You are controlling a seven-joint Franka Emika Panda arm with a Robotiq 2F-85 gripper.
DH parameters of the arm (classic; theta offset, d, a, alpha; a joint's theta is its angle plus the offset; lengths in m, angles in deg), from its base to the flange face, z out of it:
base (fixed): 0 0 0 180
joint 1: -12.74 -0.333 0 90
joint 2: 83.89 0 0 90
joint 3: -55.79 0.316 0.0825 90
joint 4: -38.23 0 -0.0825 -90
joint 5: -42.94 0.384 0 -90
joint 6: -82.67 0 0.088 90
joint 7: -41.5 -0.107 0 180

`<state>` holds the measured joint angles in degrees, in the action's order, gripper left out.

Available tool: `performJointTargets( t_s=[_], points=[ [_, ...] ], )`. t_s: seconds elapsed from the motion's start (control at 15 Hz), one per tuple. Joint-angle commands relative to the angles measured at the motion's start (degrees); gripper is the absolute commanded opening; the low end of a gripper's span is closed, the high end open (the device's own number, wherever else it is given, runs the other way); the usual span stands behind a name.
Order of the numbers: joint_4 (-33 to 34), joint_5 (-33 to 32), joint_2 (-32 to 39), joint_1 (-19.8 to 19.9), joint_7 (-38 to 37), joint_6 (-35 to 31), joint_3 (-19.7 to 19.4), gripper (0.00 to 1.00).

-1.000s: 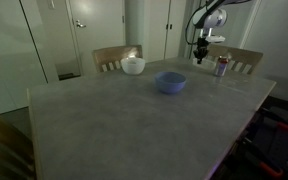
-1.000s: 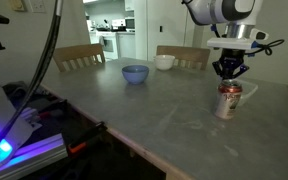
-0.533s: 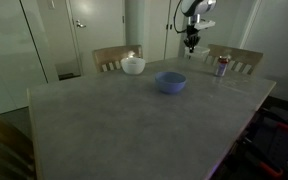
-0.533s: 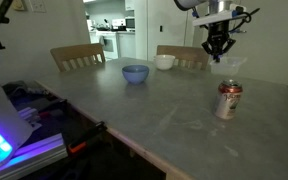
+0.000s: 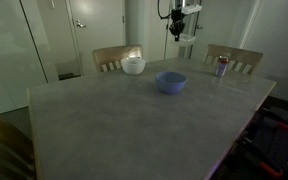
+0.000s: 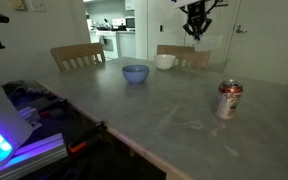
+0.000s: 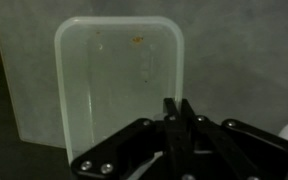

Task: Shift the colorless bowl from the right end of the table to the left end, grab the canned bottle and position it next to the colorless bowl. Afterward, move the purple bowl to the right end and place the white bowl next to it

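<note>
Gripper (image 6: 196,31) high above the table (image 6: 164,112), approx. over its far edge. Fingers pressed together, pinching the rim of the colorless bowl (image 7: 114,85). Bowl is off the table and hangs below the gripper; faint in an exterior view (image 6: 204,43). Canned bottle (image 6: 229,100) upright on the tabletop, well apart from the other items. Purple bowl (image 6: 135,74) on the table w/ white bowl (image 6: 165,62) near it, not touching, close to the far edge.

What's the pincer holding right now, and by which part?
The colorless bowl, pinched at its rim by the shut pincer.
</note>
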<state>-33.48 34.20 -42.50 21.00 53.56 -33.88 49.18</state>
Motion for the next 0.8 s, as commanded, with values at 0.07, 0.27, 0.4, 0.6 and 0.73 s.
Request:
performJointTargets(
  t_s=[0.07, 0.27, 0.4, 0.6, 0.73],
  points=[
    [-10.9, -1.7, -9.0, -3.2, -0.8, 0.1, 1.4, 0.02],
    [-17.9, -2.7, -14.2, -5.4, -2.1, -1.2, 1.8, 0.02],
    [-22.5, -3.0, -17.6, -6.5, -2.7, -1.8, 2.4, 0.02],
    [-28.6, -3.0, -22.0, -7.1, -1.8, -3.9, 3.7, 0.02],
    [-23.5, -2.0, -18.6, -6.8, -2.0, -1.3, 3.9, 0.07]
  ],
)
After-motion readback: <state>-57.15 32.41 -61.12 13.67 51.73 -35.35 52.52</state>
